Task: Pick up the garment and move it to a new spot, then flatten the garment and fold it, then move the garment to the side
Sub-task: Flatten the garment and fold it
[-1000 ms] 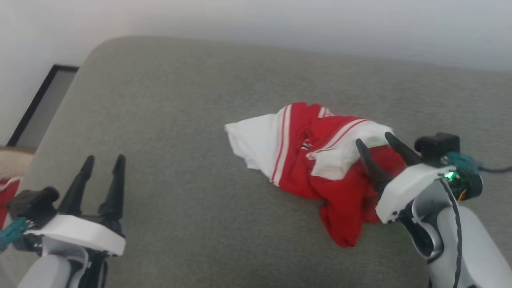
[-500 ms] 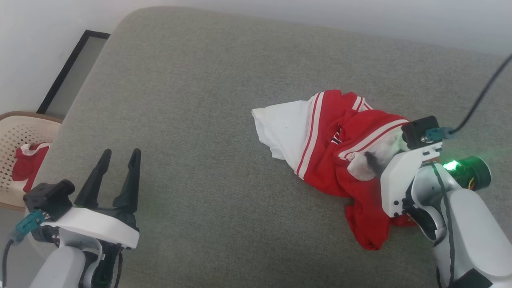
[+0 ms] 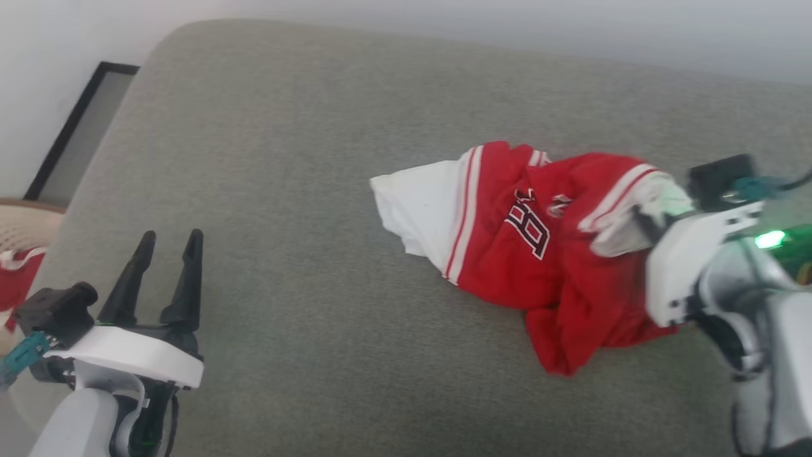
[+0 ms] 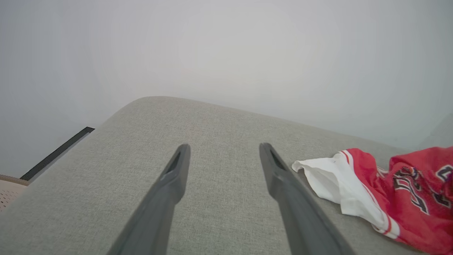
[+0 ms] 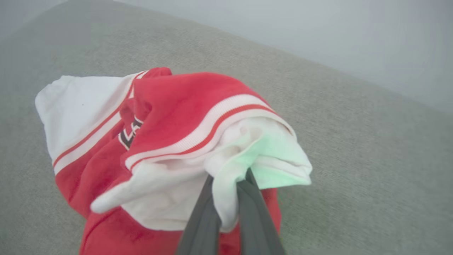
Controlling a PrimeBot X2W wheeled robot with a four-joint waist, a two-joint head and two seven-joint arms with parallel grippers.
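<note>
1. Head view: the garment [image 3: 526, 254] sits crumpled on the grey cushion [image 3: 285, 209], right of middle. Its white sleeve panel points to the robot's left and the dark number print faces up. The right gripper [image 3: 642, 223] is in at the heap's right-hand end, its tips buried in a white fold. Down at lower left, the left gripper [image 3: 171, 236] hangs with jaws spread, holding nothing, well apart from the cloth. A pale basket [image 3: 25, 219] with something red in it peeks in at the left edge.

2. Left wrist view: two dark fingers [image 4: 170, 191] stand wide over bare cushion. The white sleeve tip and the red body lie off to that view's right, near the fingers but not touching them.

3. Right wrist view: here's the grip! Both fingers [image 5: 201, 216] are pinched together on a bunched white fold just under the striped trim, with a tongue of cloth squeezed between them. The rest of the top bunches up beyond, and the cushion around it is blurred.

4. The call: this looks like the first step, the pick-up. The grasp is made, but most of the cloth seems to rest on the cushion. Next comes a pull to the right to spread the garment out, with most of it still on the cushion. The pinch takes only a small fold, so a steady pull seems wise. The free left gripper looks ready for the flattening.
</note>
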